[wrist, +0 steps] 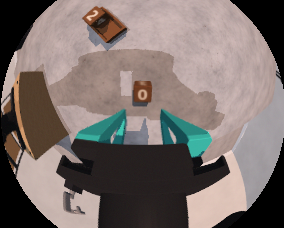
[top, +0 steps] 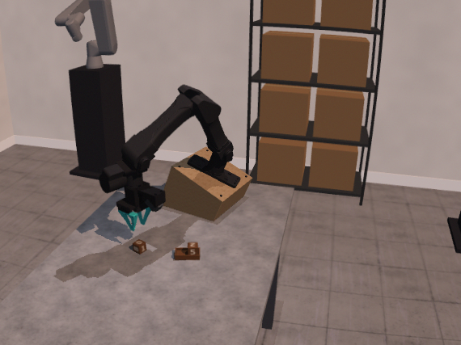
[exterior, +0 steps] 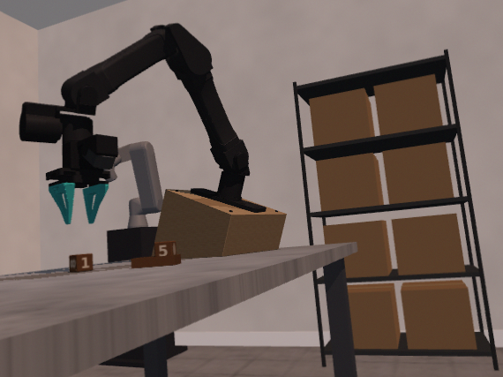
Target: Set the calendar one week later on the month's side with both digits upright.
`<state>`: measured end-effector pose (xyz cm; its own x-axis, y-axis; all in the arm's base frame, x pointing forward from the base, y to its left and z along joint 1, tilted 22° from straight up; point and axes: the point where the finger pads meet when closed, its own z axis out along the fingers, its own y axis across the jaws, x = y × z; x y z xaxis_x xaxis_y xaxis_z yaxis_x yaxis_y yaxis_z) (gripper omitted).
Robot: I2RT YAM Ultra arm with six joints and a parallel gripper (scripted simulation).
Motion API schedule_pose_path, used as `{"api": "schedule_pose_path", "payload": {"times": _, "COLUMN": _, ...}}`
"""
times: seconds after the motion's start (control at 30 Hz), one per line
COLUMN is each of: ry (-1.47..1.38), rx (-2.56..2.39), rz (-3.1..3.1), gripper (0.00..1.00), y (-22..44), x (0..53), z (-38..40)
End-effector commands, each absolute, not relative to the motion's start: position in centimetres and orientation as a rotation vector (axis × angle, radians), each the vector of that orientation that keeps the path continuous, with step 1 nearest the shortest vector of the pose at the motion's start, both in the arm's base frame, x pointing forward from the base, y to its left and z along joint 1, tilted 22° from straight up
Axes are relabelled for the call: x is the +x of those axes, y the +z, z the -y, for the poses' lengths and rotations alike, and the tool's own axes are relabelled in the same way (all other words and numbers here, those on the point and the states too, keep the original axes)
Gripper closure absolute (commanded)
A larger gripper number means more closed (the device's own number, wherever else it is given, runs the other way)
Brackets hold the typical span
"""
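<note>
In the top view, a grey table runs from the middle of the picture down past its lower left. A black arm (top: 158,130) (exterior: 128,64) is mounted on a slanted wooden block (top: 190,199) (exterior: 194,230) (wrist: 37,112) at the table's far edge, near the far right corner. Its gripper (top: 138,227) (exterior: 79,223) (wrist: 143,111) points down above the tabletop, toward the far left part. Nearer the viewer, a loose brown cube (top: 139,246) (exterior: 81,263) (wrist: 142,92) sits on the table, with 0 on top and 1 on a side. To its right, well inside the right edge, is the brown tray (top: 181,254) (exterior: 146,262) (wrist: 116,26). A second cube (top: 192,249) (exterior: 165,250) (wrist: 93,16) stands in the tray's right end, with 2 on top and 5 facing the viewer (the 2 upside down, the 5 upright).

In the exterior view, the table's near edge rises toward its corner at the right. The teal fingers hang above the loose cube, apart from it; they are partly open, about midway between wide and narrow, with nothing between them. The 1 and the 5 face the viewer.

In the wrist view, the loose cube lies just beyond the fingertips (its 0 reads upright here). The tray is farther off, at the upper left, the 2 at its left end.
</note>
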<state>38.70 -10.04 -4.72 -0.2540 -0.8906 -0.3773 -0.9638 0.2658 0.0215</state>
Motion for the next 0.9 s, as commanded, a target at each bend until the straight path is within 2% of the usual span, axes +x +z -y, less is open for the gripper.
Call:
{"api": "schedule_pose_path", "payload": {"times": 0.0, "ry": 0.348, "rx": -1.696, "rz": -2.254, "gripper": 0.53, "y": -4.3, "x": 38.7, "z": 10.4}}
{"api": "schedule_pose_path", "payload": {"times": 0.87, "ry": 0.349, "rx": -1.696, "rz": -2.254, "gripper": 0.53, "y": -6.8, "x": 39.0, "z": 9.4}}
